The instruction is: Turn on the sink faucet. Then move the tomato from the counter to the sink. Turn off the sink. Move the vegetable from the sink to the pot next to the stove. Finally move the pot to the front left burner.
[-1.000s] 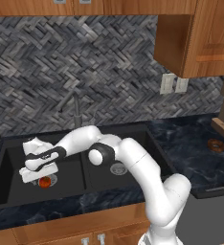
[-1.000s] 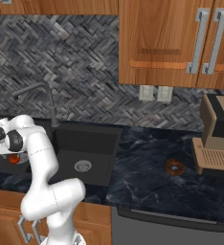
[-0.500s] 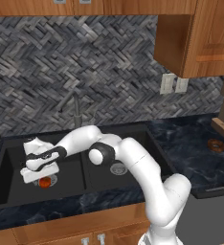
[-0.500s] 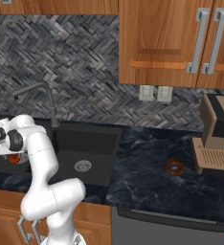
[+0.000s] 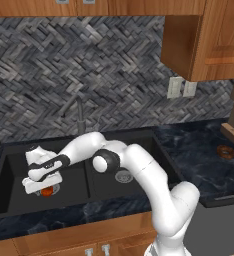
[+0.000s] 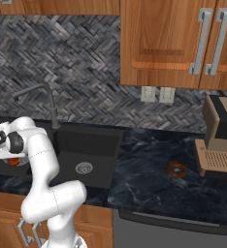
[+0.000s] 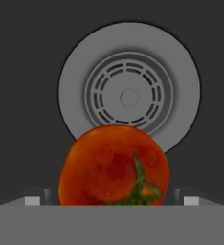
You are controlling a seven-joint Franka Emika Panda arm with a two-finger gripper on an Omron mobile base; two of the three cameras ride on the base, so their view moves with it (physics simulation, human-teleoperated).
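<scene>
The sink [image 5: 9, 172] is a double basin, two bowls, each with one drain: one drain [image 5: 123, 175] in the right bowl, and one under the tomato in the left bowl, seen as the drain plate [image 7: 128, 95] in the hand view. The arm reaches into the left bowl with the gripper [image 5: 43, 186] low over the tomato [image 5: 49, 190]. The tomato sits on the basin floor, overlapping the near rim of the drain plate, between the two finger tips, which stand wide apart on either side; whether they touch it cannot be told, so judged not gripped. Progress, as a judgement: tomato is in the sink, so the counter-to-sink move looks done; no water visible at the faucet [image 6: 42, 94], cannot tell if it is on or off. The gripper is either releasing after the drop or lining up for the pick. Left to do in any case: carry the tomato to the pot, then move the pot to the front left burner; pot and stove not pointable here. Counts: one arm, one gripper, one faucet, one tomato, one coffee machine [image 6: 221, 138] at the right of the counter [image 6: 149, 164], two wall outlets [image 6: 157, 94], one small brown round item [image 6: 176, 168] on the counter, unclear what.
</scene>
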